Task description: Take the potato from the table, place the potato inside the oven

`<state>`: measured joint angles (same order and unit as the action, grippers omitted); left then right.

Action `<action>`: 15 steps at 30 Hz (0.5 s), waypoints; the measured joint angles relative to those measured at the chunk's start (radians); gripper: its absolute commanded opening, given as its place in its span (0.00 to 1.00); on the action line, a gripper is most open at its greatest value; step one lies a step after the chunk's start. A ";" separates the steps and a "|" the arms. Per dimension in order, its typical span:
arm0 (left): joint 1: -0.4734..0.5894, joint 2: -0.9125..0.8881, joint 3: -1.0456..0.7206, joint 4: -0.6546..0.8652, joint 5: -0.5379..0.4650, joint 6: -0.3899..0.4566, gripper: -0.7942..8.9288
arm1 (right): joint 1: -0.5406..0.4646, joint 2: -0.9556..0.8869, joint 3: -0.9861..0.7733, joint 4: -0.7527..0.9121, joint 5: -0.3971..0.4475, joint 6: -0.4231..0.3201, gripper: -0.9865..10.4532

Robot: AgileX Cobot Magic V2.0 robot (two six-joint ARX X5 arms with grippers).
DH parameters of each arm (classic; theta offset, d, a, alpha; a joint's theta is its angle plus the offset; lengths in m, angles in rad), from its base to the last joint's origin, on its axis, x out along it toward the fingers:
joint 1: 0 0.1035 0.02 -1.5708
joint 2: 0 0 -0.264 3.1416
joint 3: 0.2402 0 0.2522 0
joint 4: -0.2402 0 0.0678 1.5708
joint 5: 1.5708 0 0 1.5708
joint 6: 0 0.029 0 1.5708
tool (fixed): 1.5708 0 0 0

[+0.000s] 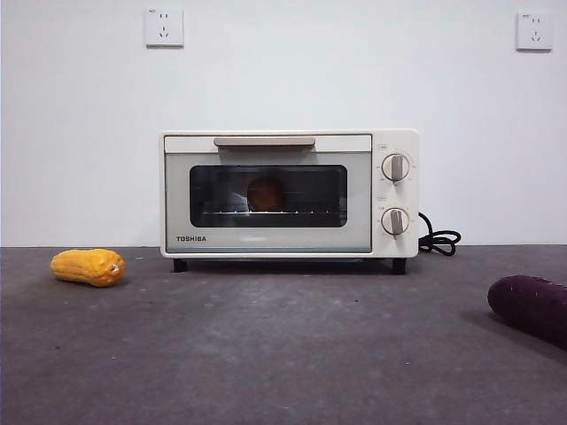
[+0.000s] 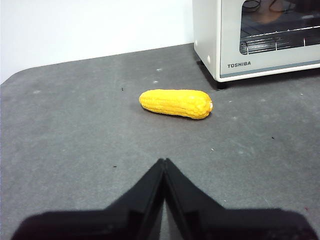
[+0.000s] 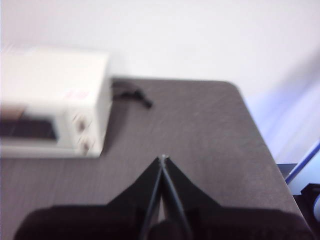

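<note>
The potato (image 1: 266,193) sits inside the oven (image 1: 289,195) behind its closed door, far across the table (image 1: 283,354) from both empty, pinched-shut grippers: left gripper (image 2: 164,161) and right gripper (image 3: 163,157).

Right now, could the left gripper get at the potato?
Probably not. The potato sits on the rack inside the oven, behind its closed glass door. The left gripper is shut, back over the table near the corn.
</note>
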<state>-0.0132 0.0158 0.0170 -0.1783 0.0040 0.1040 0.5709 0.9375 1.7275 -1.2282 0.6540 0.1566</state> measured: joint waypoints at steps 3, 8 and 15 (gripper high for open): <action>0.000 0.000 0.000 0.000 0.000 0.000 0.08 | -0.141 -0.065 -0.121 0.167 -0.089 -0.012 0.09; 0.000 0.000 0.000 0.000 0.000 0.000 0.08 | -0.339 -0.179 -0.399 0.458 -0.297 -0.080 0.09; 0.000 0.000 0.000 0.000 0.000 0.000 0.08 | -0.534 -0.313 -0.851 0.860 -0.613 -0.124 0.09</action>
<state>-0.0132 0.0158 0.0170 -0.1783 0.0040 0.1040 0.0372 0.6247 0.8764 -0.3683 0.0410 0.0322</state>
